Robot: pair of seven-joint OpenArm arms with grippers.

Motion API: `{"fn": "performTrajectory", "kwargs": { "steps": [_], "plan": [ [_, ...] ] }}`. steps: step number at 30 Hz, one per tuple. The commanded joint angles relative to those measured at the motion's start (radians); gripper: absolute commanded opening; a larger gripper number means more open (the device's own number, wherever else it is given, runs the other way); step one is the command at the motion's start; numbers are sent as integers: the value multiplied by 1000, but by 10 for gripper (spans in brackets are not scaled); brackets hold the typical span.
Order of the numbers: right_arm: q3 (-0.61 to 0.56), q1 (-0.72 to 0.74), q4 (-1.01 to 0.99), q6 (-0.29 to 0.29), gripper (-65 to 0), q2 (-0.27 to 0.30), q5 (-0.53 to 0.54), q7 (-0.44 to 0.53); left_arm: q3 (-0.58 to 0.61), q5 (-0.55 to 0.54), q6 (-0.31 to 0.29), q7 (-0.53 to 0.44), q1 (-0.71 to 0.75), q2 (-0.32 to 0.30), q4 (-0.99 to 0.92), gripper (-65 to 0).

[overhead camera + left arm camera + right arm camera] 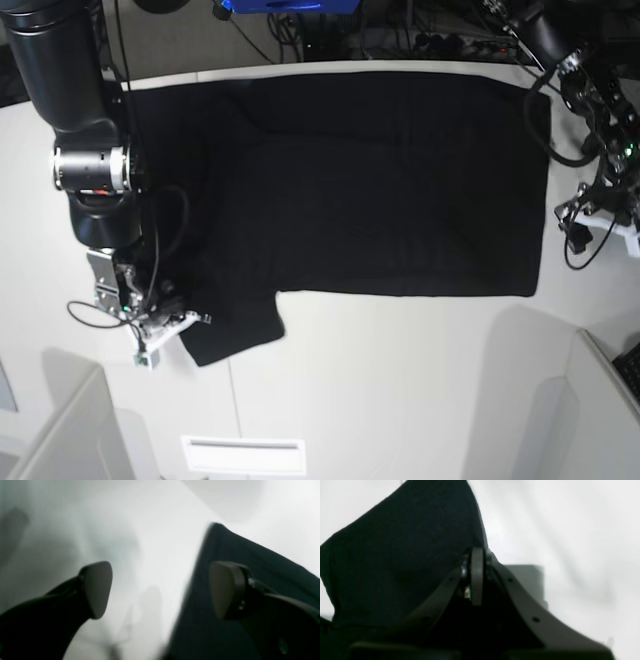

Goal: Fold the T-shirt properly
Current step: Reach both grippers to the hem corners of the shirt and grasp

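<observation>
Tabletop: white tabletop [400, 380] under both arms, bare and pale on the near side, cables and dark gear crowding its far rim.
Right pincer: right pincer [165, 325] low at the near corner of the cloth, its pads pressed together on the cloth's edge in the wrist view [477, 580]; black fabric rises just behind and beside it, touching its fingers.
Sleeve: a short sleeve [235, 330] juts toward the near edge right beside that pincer, which looks like the reason the arm is parked there, gripping the cloth's edge for a fold.
T-shirt: the T-shirt [380, 180] lies spread flat, plain black side up, stretching away from the right pincer across most of the tabletop toward the far rim; no print shows.
Left pincer: left pincer [160, 590] stands wide apart and empty, one pad [225, 590] over the dark cloth, the other over bare white surface, straddling the shirt's side edge.
Edges: the hem nearest me runs fairly straight; the far edge lies close along the tabletop's back rim, so little slack there.
Open room: plenty of clear white between the near hem and the front edge, which I'd judge the safer direction to draw cloth.
Risk: dangling cables by both arms could snag.
</observation>
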Motion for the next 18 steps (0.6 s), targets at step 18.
{"fn": "performTrajectory", "kwargs": {
  "steps": [18],
  "plan": [
    [5, 23, 58, 1, -650, 5, -6, -18, 313, 30, -6, -177, -447, -104, -740, -72]
  ]
}}
